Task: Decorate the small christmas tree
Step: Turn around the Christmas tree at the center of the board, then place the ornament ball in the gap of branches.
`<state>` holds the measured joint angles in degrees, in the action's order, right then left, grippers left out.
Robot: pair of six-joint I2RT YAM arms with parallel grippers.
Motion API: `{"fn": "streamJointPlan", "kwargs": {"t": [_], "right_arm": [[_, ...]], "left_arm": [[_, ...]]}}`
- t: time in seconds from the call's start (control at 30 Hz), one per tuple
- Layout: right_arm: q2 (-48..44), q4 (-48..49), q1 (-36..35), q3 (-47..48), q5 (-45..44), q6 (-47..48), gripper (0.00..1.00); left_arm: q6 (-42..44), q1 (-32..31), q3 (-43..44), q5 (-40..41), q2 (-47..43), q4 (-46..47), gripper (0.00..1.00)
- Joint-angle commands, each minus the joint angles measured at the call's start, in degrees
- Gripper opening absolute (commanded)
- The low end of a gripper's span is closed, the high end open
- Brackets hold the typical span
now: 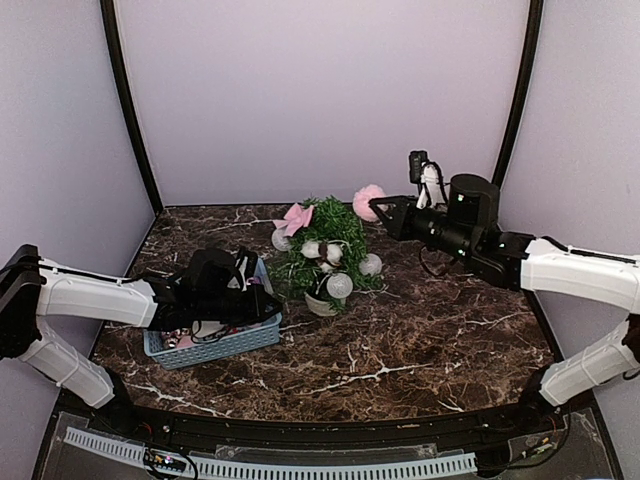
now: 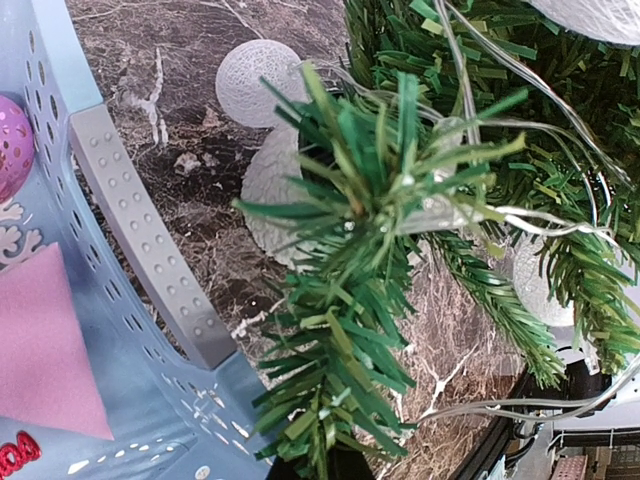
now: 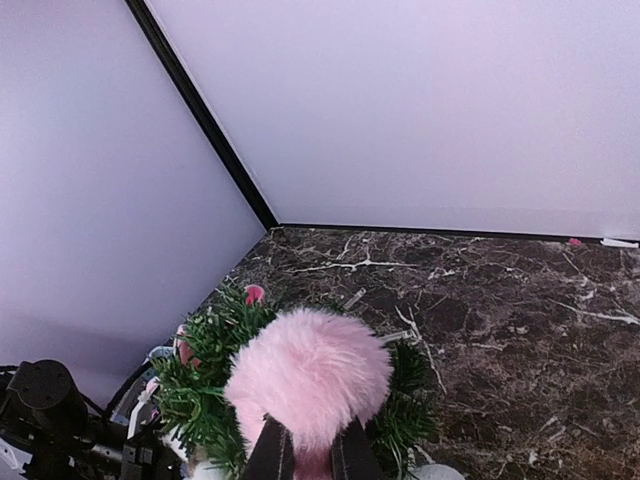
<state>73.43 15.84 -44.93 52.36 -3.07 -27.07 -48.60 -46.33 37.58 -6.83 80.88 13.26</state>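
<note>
Jaws of the right gripper (image 3: 310, 445) pinch a pink pompom (image 3: 312, 378) by the top of the small christmas tree (image 1: 335, 235), mid-table; those of the left gripper (image 1: 265, 298) are pressed together. Only its wrist view shows light wires (image 2: 462, 95).

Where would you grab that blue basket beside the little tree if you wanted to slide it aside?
Take the grey handle bar on the rim of the blue basket, on the side facing the small christmas tree. Come straight down, one finger inside, one outside: the bar is narrow and dotted for grip, while the thin slotted walls would probably flex.
</note>
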Motion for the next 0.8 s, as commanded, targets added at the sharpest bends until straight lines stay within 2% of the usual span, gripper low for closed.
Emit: {"fn": "streamJointPlan", "kwargs": {"t": [0.0,0.43,0.77], "right_arm": [[2.7,1.1,0.8,4.0,4.8,3.1,0.0],[10.3,-2.7,1.2,8.4,11.6,5.3,0.0],[12.8,-7.5,1.2,9.6,13.3,8.3,0.0]], "left_arm": [[1.2,0.4,1.4,-0.6,-1.4,-1.1,0.0],[1.9,0.4,1.4,-1.6,-1.0,-0.6,0.0],[2.4,0.5,1.6,-1.8,-1.2,-0.9,0.0]]}}
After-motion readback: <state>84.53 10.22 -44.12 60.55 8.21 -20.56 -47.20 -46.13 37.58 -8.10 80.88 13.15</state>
